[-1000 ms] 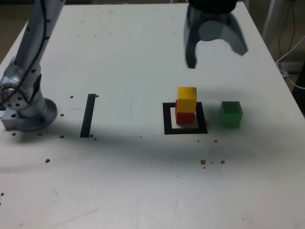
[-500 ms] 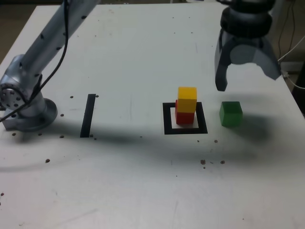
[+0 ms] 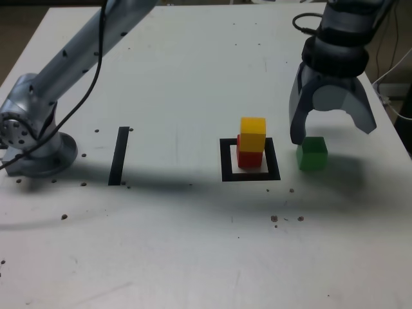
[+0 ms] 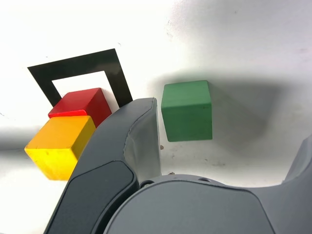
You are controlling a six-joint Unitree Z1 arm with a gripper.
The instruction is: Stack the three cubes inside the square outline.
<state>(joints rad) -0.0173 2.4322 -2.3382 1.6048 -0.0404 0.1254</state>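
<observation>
Gripper (image 3: 333,134) wide open by the green cube (image 3: 312,154), to the exterior view's right of the square outline (image 3: 228,161)

Two cubes stand as a stack within the square outline: the red cube (image 3: 250,159) is at the bottom, on the white centre, and the yellow cube (image 3: 253,134) rests on top of it. The pair is slightly out of line, with a strip of the red cube showing past the yellow one on the exterior view's left. The green cube sits on the white table (image 3: 161,251) outside the outline, just beyond its border on the exterior view's right.

The hand's fingers are spread wide, well past the width of a cube. It hangs on the same side of the outline as the green cube, and in the wrist view that cube appears in the gap between the fingers, nearer to one finger than to the other. Whether that finger touches it, the views do not make clear.

From the outline toward the exterior view's left come first a straight black strip (image 3: 119,156), then the round arm base (image 3: 44,158). The grey arm (image 3: 77,59) slants up from there, a dark cable (image 3: 96,71) curving alongside it
</observation>
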